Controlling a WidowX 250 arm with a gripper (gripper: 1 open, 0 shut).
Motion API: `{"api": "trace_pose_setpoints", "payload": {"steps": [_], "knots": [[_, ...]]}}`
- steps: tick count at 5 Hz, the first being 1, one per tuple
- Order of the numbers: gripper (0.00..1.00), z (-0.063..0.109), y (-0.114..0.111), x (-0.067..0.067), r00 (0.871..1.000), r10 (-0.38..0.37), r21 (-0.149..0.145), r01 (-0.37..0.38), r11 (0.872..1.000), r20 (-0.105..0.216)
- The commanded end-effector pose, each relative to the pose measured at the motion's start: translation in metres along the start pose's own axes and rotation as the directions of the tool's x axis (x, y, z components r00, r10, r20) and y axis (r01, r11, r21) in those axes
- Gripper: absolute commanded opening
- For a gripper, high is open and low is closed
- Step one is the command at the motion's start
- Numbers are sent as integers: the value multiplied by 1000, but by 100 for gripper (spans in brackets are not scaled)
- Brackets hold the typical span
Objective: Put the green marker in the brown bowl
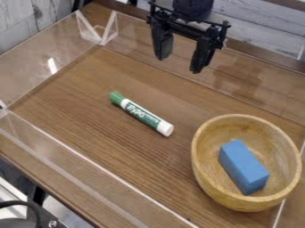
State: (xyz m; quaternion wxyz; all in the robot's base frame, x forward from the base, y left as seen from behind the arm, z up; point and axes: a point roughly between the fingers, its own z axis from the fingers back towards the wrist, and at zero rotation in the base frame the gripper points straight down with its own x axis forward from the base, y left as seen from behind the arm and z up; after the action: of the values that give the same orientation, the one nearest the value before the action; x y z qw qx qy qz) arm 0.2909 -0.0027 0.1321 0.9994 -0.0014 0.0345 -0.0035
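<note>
A: Entry, single camera view. Where does the green marker lie?

B: Flat on the wooden desk, roughly mid-surface. It runs diagonally: green cap toward upper left, white end toward lower right. Nothing touches it.

A: And the brown bowl?

B: Lower right, on the desk, near the front edge. It stands upright. A blue block lies inside it, on the bowl's floor. The marker's white end points toward the bowl's rim but stays apart from it.

A: Claw status?

B: Released. Two dark fingers point downward with a clear gap between them; nothing sits in that gap. It hangs above the far part of the desk, well apart from the marker and the bowl.

A: Surroundings?

B: A clear plastic wall borders the desk at the left and front. A clear triangular piece stands at the far left corner. Glare on the plastic wall at the left.
</note>
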Motion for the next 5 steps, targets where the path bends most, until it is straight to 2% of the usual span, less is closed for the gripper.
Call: {"api": "trace_pose_setpoints", "payload": {"steps": [1, 2, 3, 5], "knots": [[100, -7, 2, -2, 999, 28, -5, -28, 1000, -14], [100, -13, 10, -6, 995, 102, -20, -102, 995, -5], [100, -17, 20, -11, 983, 182, -42, -181, 983, 13], [100, -27, 27, -15, 965, 261, -52, -261, 964, -7]]}}
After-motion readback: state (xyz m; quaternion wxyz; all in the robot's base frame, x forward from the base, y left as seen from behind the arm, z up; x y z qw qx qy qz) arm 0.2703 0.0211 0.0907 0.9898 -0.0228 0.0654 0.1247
